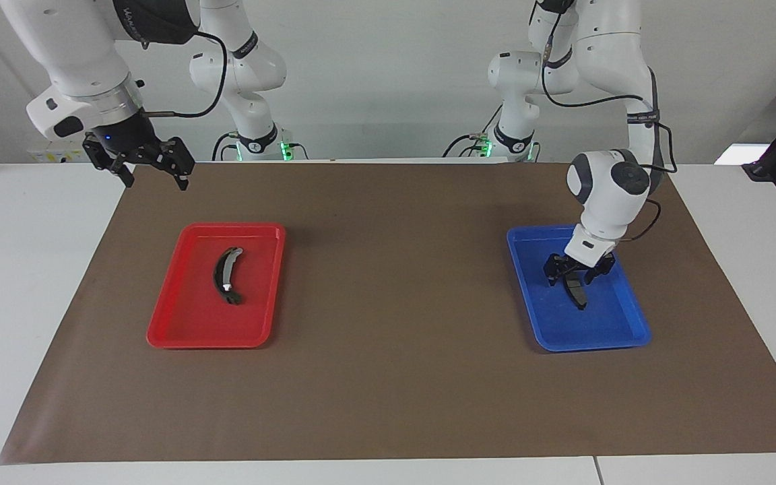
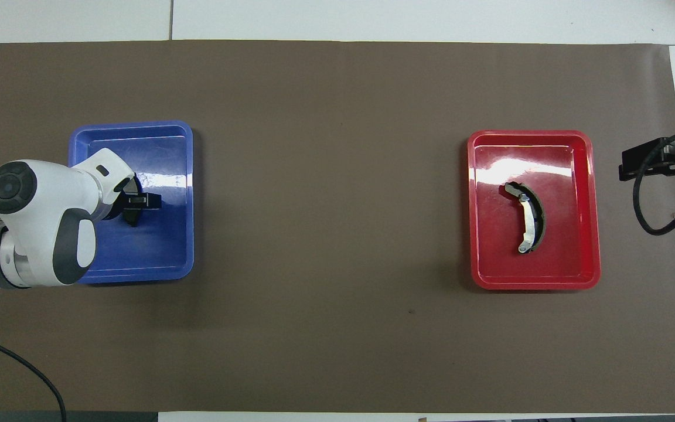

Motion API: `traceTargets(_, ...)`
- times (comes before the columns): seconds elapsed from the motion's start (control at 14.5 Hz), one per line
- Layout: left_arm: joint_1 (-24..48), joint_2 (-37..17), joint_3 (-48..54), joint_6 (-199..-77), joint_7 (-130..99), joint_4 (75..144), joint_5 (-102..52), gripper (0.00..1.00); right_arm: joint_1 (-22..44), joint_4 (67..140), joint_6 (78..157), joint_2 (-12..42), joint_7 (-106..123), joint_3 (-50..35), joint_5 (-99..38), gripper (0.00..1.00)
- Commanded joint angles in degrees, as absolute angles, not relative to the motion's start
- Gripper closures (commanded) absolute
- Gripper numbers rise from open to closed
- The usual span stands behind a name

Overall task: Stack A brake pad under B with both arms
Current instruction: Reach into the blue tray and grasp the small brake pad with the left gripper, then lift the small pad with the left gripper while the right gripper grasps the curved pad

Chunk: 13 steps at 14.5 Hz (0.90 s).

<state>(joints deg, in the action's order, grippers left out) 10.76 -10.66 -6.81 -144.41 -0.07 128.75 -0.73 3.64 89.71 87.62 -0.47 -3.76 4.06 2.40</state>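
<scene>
The A brake pad (image 1: 577,294), short, flat and all dark, lies in the blue tray (image 1: 620,331) at the left arm's end. My left gripper (image 1: 575,275) is down in that tray, open, with a finger on either side of the pad's middle. In the overhead view the left gripper (image 2: 138,201) covers most of the pad (image 2: 132,221). B (image 1: 225,276), the long crescent with a pale inner strip, lies in the red tray (image 1: 179,327); it also shows in the overhead view (image 2: 528,218). My right gripper (image 1: 152,176) waits open in the air beside the mat's corner.
Both trays stand on a brown mat (image 1: 395,303) that covers most of the white table. The red tray (image 2: 586,272) and the blue tray (image 2: 167,258) are far apart, with bare mat between them. The right gripper (image 2: 623,169) shows at the mat's edge.
</scene>
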Motion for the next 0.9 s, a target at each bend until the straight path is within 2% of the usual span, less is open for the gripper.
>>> traceTargets(0.0, 10.37, -10.46, -6.94, -145.55, -0.35, 129.46, 0.35, 0.52, 3.51, 90.09, 87.89, -0.88, -2.73, 3.87, 1.49, 0.00)
traceTargets(0.07, 10.28, -10.28, -6.94, -144.68, -0.35, 129.11, 0.35, 0.79, 3.60, 90.09, 87.98, -0.88, -2.81, 3.87, 1.49, 0.00)
traceTargets(0.14, 10.28, -9.85, -7.03, -143.36, -0.35, 128.94, 0.35, 0.92, 3.60, 90.35, 87.54, -1.05, -2.64, 3.87, 1.49, 0.00)
traceTargets(0.21, 10.28, -9.15, -7.03, -141.87, -0.35, 128.15, 0.35, 0.98, 3.52, 90.53, 87.97, -1.05, -2.46, 3.87, 1.49, 0.00)
traceTargets(0.41, 11.42, -8.44, -6.94, -133.45, -1.05, 123.07, 0.35, 0.99, 3.60, 92.01, 88.24, -1.75, -2.46, 3.87, 1.49, 0.00)
traceTargets(0.55, 15.19, -9.40, -6.94, -127.55, -2.28, 117.01, 0.35, 0.99, 3.52, 93.16, 89.20, -2.20, -2.46, 3.87, 1.49, 0.00)
traceTargets(0.69, 20.62, -9.75, -6.94, -128.66, -5.78, 116.19, 0.35, 0.99, 3.43, 94.91, 89.65, -2.90, -2.46, 3.87, 1.49, 0.00)
traceTargets(0.76, 23.26, -9.84, -6.94, -128.85, -8.85, 115.93, 0.35, 0.99, 2.99, 97.62, 92.61, -3.86, -2.46, 3.87, 1.15, 0.00)
traceTargets(0.83, 25.81, -10.02, -6.86, -129.11, -11.75, 115.58, 0.26, 0.99, 2.90, 103.74, 98.55, -6.30, -2.37, 3.87, 0.71, 0.00)
